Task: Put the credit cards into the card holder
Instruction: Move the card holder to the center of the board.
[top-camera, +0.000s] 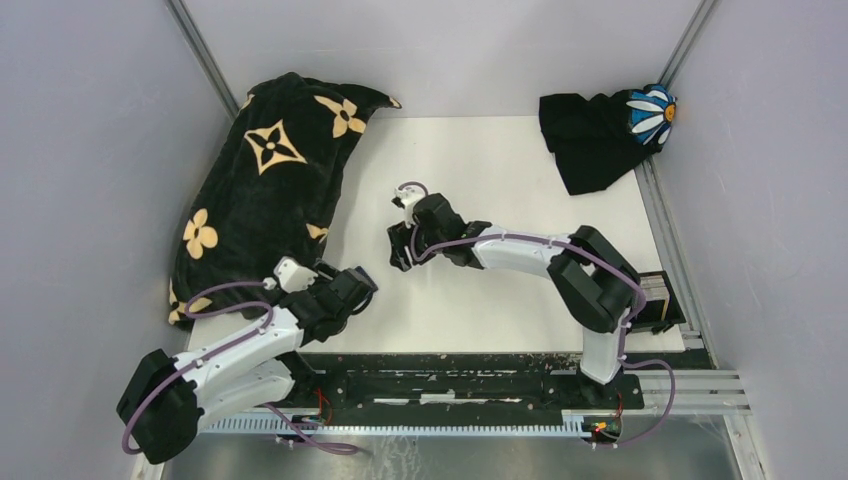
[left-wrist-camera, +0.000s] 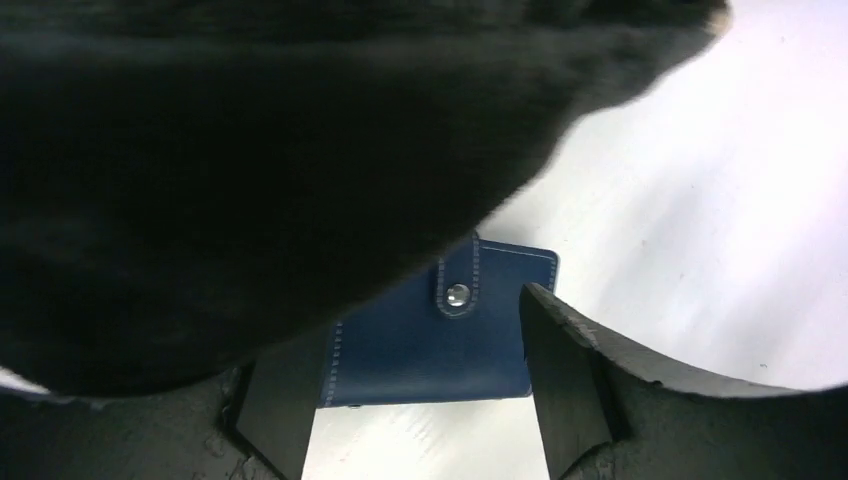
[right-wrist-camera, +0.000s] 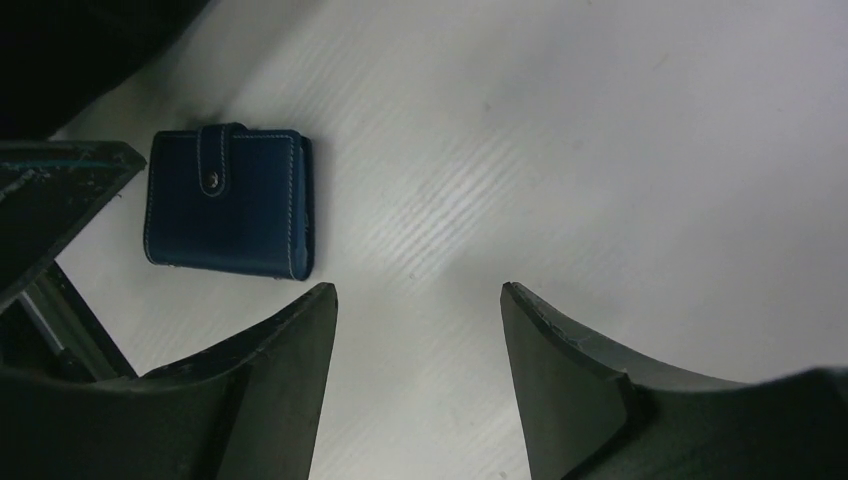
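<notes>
Partly covered by black plush cloth (left-wrist-camera: 250, 150) ahead of the spread left gripper (left-wrist-camera: 405, 340), the navy-blue snap-tab wallet (left-wrist-camera: 430, 345) is seen whole (right-wrist-camera: 225, 205) up-left of the spread, empty right gripper (right-wrist-camera: 418, 292).

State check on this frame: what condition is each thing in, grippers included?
card holder: closed, snap fastened, lying flat on the table.
credit cards: none visible in any view.
left gripper: open, empty, pointed at the card holder.
right gripper: open, empty, over bare table.
patterned cushion: slumped along the left side.
daisy cloth: bunched in the far right corner.
</notes>
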